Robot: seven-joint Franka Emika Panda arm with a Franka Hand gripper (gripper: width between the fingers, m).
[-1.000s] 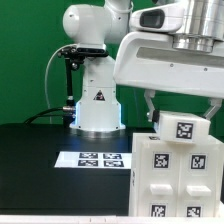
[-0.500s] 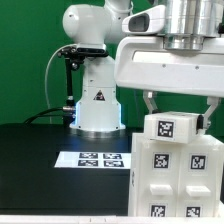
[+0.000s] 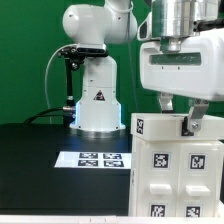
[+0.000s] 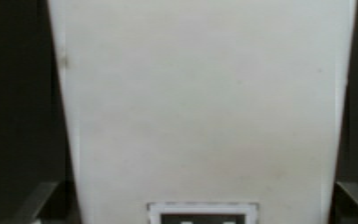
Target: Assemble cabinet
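The cabinet [image 3: 178,178] is a white box with black-and-white tags, standing at the lower right of the exterior view. On top of it sits a white cabinet piece [image 3: 152,127] with a tag on the side toward the exterior view's left. My gripper [image 3: 180,118] comes down from above, one finger on each side of this piece. In the wrist view the white piece [image 4: 202,100] fills the whole span between my fingers [image 4: 44,200], and a tag edge shows low on it. The jaws are shut on this wide piece.
The marker board [image 3: 95,158] lies flat on the black table [image 3: 30,160] left of the cabinet. The white robot pedestal [image 3: 97,105] with a black triangle logo stands behind it. A green wall is the backdrop.
My gripper has turned. The top piece turned with it, so its tag now faces the exterior view's left.
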